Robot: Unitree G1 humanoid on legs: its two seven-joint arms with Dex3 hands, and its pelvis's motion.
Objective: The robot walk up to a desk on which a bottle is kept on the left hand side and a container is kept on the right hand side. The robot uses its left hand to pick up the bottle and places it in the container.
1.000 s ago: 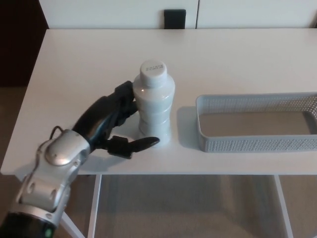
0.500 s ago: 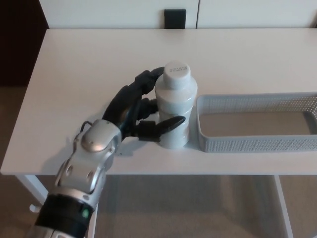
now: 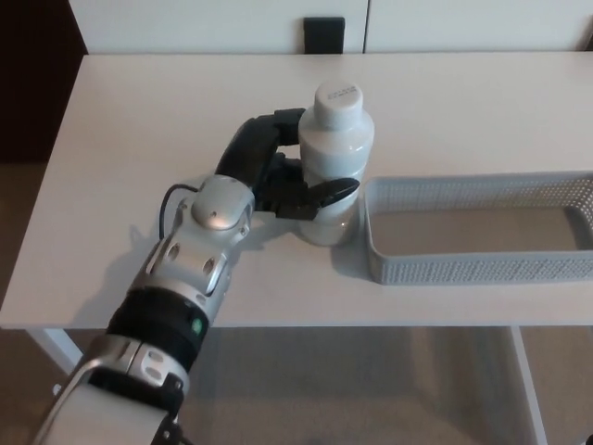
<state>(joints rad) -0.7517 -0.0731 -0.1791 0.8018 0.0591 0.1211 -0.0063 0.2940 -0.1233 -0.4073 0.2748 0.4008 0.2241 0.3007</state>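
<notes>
Since half a second ago the left hand (image 3: 278, 176) has carried the bottle (image 3: 335, 167) a little farther from the robot and slightly to the right, and more of the silver and black forearm (image 3: 190, 278) now reaches into the head view from the lower left. The bottle's cap (image 3: 337, 98) sits higher in the picture than before, and the bottle's base looks to be just above or barely on the desk (image 3: 139, 139); I cannot tell which. The hand is closed around the bottle: the thumb (image 3: 324, 193) crosses the front of its lower body and the two thick fingers (image 3: 269, 130) wrap behind its shoulder. The bottle stands upright, immediately to the right of the hand, with the left end of the container (image 3: 477, 269) just beyond it on the same side, close to touching; it is still outside the container. The container has not moved. The right hand does not show. The desk is a plain white top with pale legs below its front edge, over a beige carpeted floor (image 3: 371, 389). Beyond the hand, past the far edge of the desk, runs a white wall or cabinet front with a small black object (image 3: 324, 35) against it, and a dark area (image 3: 37, 74) fills the far left. Counted: one bottle, one mesh container, one robot hand, one desk.
</notes>
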